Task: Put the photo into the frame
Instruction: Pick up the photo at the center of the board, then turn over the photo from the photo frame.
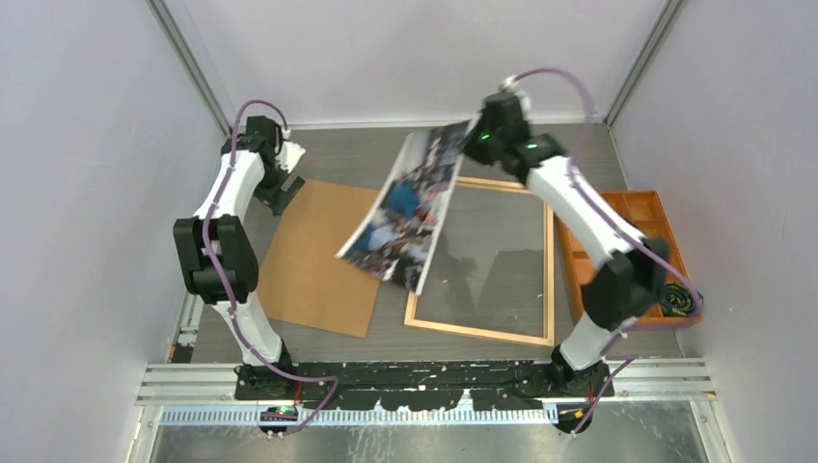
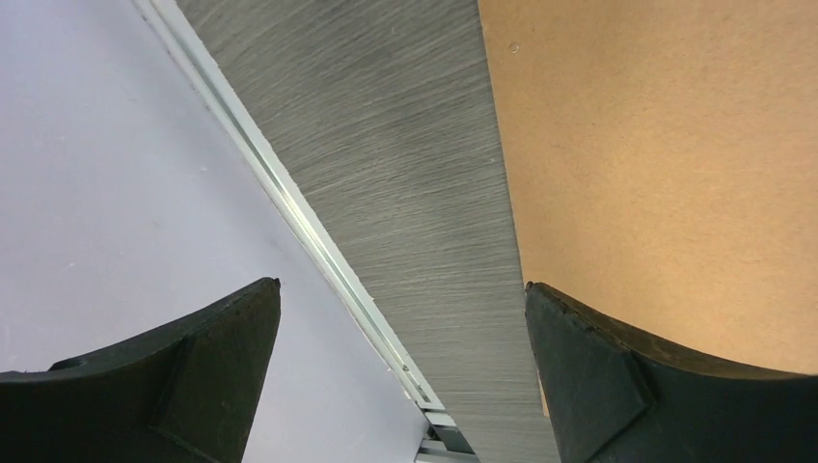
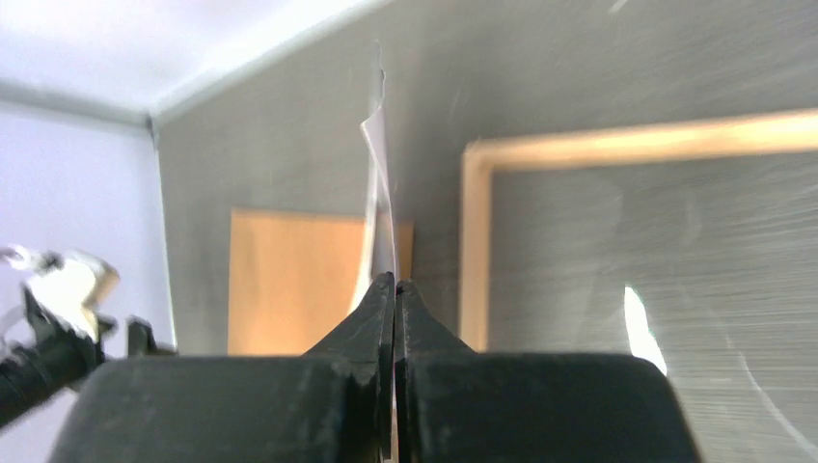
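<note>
**Right gripper** (image 3: 394, 282) is clenched on one short edge of the photo (image 1: 405, 207). The sheet hangs from the closed jaws in a bow. It shows print side up from overhead and edge-on in the wrist view. Its free end droops away from the gripper, over the nearest long rail of the frame (image 1: 477, 331), which lies flat on the table (image 1: 386, 338) beneath and beside the gripper. Whether the trailing corner touches rail or table cannot be told.

**Left gripper** (image 2: 401, 285) is released, its jaws spread wide with nothing between them. It hovers at the edge of the brown board (image 1: 313, 256), which lies on the opposite side of the photo from the frame.

**Likely failures from this position:**
1. **Slip.** The jaws pinch only a narrow margin of glossy paper, so a quick swing could pull the sheet free.
2. **Crease.** The sheet is bowed. If lowered as it hangs, its trailing corner would probably catch on the rail under it and fold rather than drop inside.
3. **Skew.** Photo and frame sit at an angle to each other. Unless the sheet is turned about the gripper, one corner would ride over a rail.
4. **Frame shift.** Nothing pins the light frame, so a dragging edge could push it away from the gripper.
</note>
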